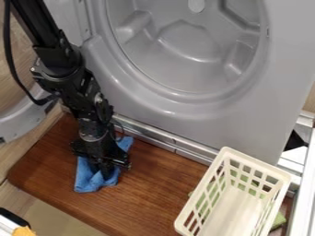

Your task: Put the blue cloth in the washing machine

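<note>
Blue cloth point(87, 182) lay near the left end of the wooden board point(157, 193) in the camera view, right under the gripper point(107, 174), poking out on both sides, its long axis slanting toward the washing machine point(215, 124)! Open or closed on it? Closed.

Cream slotted basket point(234, 214), brown wooden board point(152, 186), green item point(278, 221)

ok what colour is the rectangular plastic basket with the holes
The basket is cream, as the camera view shows.
</note>
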### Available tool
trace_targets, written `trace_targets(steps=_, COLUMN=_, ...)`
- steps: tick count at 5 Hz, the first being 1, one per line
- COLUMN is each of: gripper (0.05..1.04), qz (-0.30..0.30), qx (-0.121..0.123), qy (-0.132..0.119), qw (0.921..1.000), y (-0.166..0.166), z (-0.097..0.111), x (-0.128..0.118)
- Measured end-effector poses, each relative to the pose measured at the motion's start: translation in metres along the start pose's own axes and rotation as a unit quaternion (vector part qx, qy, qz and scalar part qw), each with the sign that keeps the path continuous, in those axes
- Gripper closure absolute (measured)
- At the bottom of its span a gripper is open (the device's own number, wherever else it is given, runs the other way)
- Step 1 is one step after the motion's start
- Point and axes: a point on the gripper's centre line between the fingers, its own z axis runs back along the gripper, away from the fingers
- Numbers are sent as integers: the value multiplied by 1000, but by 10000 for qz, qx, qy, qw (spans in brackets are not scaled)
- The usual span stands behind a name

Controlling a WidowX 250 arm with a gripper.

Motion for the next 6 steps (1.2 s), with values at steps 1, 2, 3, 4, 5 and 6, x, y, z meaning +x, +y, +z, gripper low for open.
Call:
trace_targets(steps=1, gripper=987, qz=-37, qx=-97, qy=112, qw=9999, y=-4, z=5, x=-16)
trace_targets(steps=2, gripper=987, qz=-75, qx=-14, qy=78, qw=9999, y=-13, z=17, x=-17)
trace_targets(steps=3, gripper=987, qz=-26, qx=-102, qy=1, qw=9999, y=-24, z=37, x=-19)
trace_targets(steps=4, gripper=987, qz=-219, qx=-315, qy=-473, qw=9981, y=-44, z=61, x=-5)
trace_targets(steps=5, gripper=987, qz=-477, qx=-399, qy=-765, qw=9951, y=-61, z=82, x=10)
trace_targets(steps=6, gripper=987, qz=-521, qx=-510, qy=-1115, qw=9911, y=-71, z=109, x=27)
